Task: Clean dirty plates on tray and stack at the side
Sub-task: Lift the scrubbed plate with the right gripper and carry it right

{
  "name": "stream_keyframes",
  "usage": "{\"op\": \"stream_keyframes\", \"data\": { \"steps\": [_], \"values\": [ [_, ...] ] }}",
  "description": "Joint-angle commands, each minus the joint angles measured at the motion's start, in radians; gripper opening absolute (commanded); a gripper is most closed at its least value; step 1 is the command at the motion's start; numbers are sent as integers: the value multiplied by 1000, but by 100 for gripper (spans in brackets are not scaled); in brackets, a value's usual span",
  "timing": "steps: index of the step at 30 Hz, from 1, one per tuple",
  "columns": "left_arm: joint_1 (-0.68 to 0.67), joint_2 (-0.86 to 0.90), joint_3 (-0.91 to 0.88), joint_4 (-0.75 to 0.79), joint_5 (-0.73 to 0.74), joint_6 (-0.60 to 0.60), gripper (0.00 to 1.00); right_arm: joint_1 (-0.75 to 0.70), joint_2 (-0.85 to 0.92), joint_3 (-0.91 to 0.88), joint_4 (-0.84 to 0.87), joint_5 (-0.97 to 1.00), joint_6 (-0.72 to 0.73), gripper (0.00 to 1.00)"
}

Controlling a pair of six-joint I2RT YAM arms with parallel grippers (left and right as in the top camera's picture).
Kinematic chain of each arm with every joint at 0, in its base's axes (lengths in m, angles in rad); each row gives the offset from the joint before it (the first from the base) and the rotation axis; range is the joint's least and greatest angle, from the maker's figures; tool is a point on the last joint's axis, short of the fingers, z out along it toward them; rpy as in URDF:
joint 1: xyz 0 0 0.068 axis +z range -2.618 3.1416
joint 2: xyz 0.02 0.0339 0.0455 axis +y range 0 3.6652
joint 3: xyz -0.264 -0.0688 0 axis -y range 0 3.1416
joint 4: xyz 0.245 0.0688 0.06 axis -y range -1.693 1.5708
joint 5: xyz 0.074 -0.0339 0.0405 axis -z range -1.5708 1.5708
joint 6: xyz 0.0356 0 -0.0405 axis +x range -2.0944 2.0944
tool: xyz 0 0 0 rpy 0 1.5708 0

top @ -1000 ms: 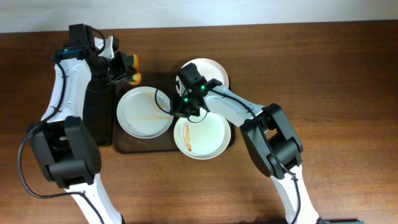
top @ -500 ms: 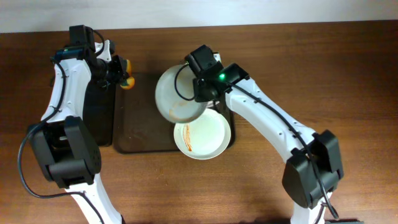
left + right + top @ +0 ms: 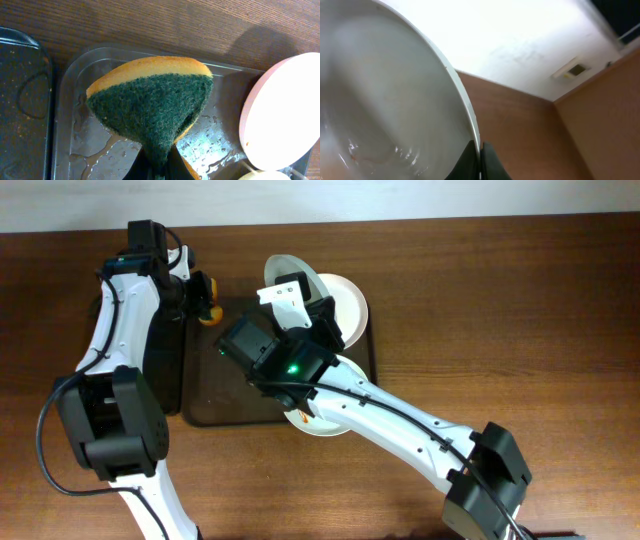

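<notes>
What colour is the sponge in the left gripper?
The sponge has a dark green scouring face and a yellow-orange back; clearest in the left wrist view.

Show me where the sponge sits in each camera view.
Overhead: the sponge is at the upper-left corner of the tray.
Left wrist: the sponge is centre frame, pinched from below by the left gripper, above the wet tray.
Right wrist: not in it; a plate fills the view.
Shared landmark: the tray, in the overhead and left wrist views.

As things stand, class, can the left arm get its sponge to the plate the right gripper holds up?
Probably yes: the raised plate hangs just beside the sponge, nothing visible between them.
</notes>
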Motion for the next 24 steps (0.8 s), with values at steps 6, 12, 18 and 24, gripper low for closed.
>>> {"op": "stream_keyframes", "data": {
  "steps": [6,12,18,24],
  "values": [
    [1,16,-8,6,-7,-9,1,25,-38,29,47,128,-6,4],
    [1,16,-8,6,-7,-9,1,25,-38,29,51,-37,-6,4],
    [1,16,-8,6,-7,-9,1,-27,-147,29,48,-277,-3,4],
    [1,16,-8,6,-7,-9,1,-370,-257,29,-39,-1079,24,4]
  ]
}}
